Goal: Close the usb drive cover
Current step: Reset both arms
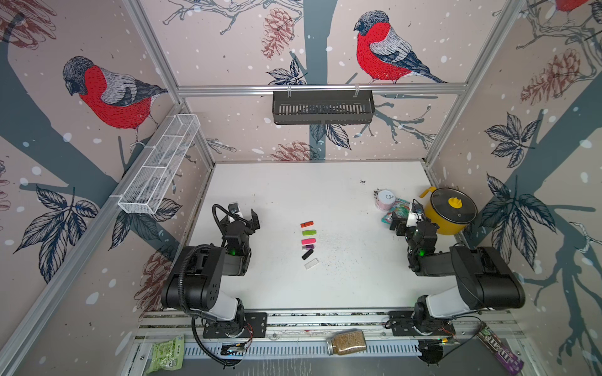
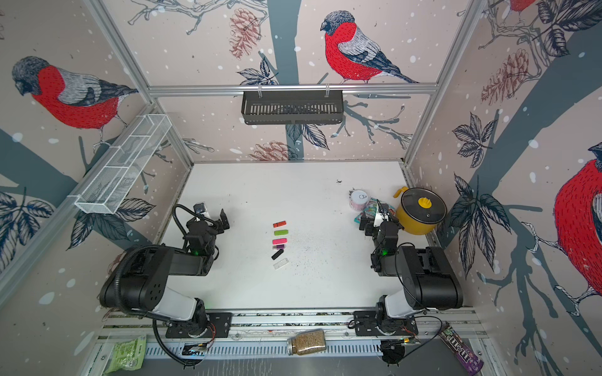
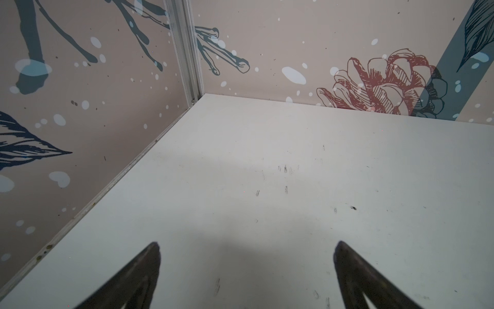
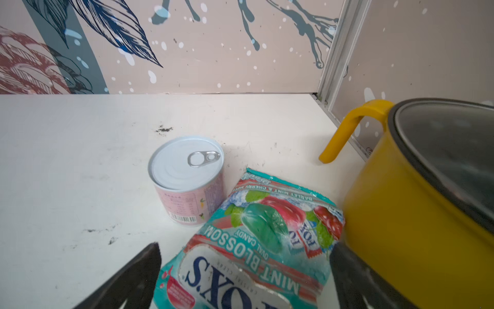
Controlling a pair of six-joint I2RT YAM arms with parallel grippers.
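A white table (image 1: 277, 195) is filling the floor of a walled cell, and I am reaching over it with two black arms; my left pincer (image 1: 246, 216) is hanging spread wide and empty above bare table, and its own wrist view is showing both fingertips far apart with nothing between them (image 3: 247, 244); my right pincer (image 1: 404, 218) is likewise standing spread and empty (image 4: 246, 246), hovering over a candy bag (image 4: 254, 240), with a yellow pot (image 1: 452, 211) just beside it on its outer side and a can (image 4: 187, 182) ahead of it.

A row of usb sticks (image 1: 308, 242) is lying between my two pincers, to the right of the left one and to the left of the right one, a little back toward my bases; neither wrist view is catching it; in both top views the gap from the left pincer is looking shorter, so I am judging the left arm the nearer.

The row is running away from me, while each stick's long axis is lying crosswise, pointing from one pincer toward the other; the orange stick (image 2: 279, 224), green stick (image 2: 280, 232) and pink stick (image 2: 279, 241) are lying square; the purple stick (image 1: 308, 247), just behind the pink one, is looking shorter; the black piece (image 1: 307, 254) and clear piece (image 1: 311, 263) are lying tilted; which of these is the loose cover is too small to tell.
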